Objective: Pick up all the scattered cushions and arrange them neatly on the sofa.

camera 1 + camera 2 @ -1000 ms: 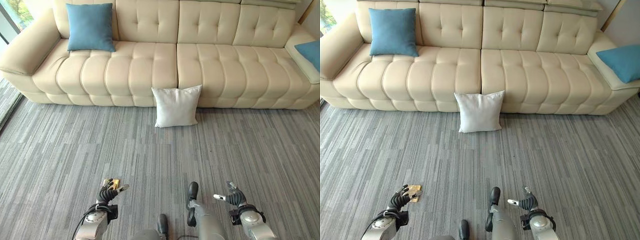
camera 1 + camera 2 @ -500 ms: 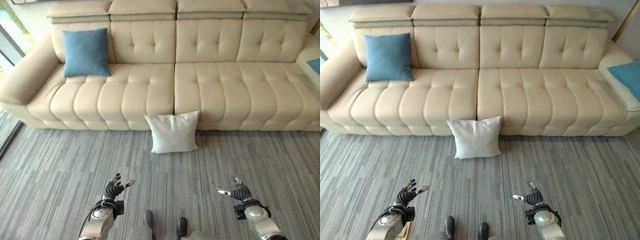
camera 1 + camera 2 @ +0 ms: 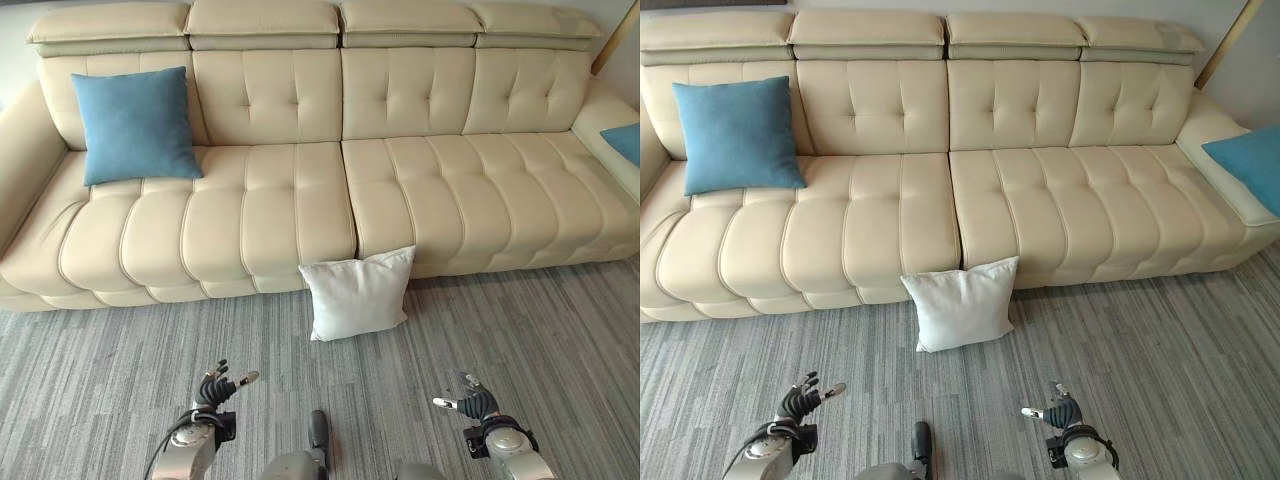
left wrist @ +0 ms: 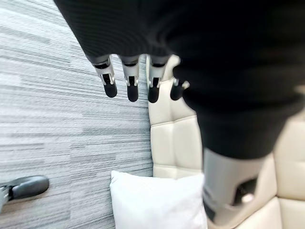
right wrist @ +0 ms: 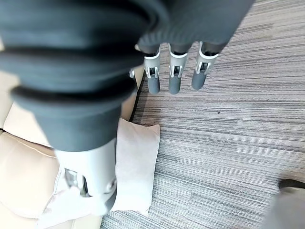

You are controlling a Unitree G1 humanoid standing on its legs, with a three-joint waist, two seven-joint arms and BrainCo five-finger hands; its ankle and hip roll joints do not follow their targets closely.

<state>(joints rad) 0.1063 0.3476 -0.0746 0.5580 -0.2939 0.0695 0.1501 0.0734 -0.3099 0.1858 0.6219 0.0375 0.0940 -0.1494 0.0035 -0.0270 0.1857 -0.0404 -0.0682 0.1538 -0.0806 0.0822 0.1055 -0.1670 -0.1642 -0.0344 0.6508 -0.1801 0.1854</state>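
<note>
A white cushion leans on the carpet against the front of the cream sofa, near its middle seam; it is seen in the wrist views too. A blue cushion stands against the sofa's back at the left end. Another blue cushion lies on the right arm. My left hand and right hand hang low over the carpet, well short of the white cushion, both open with straight fingers and holding nothing.
Grey striped carpet covers the floor between me and the sofa. The seats between the two blue cushions are bare.
The camera has moved: the sofa and white cushion sit lower and closer in view. Both hands stay open, low in front of me.
</note>
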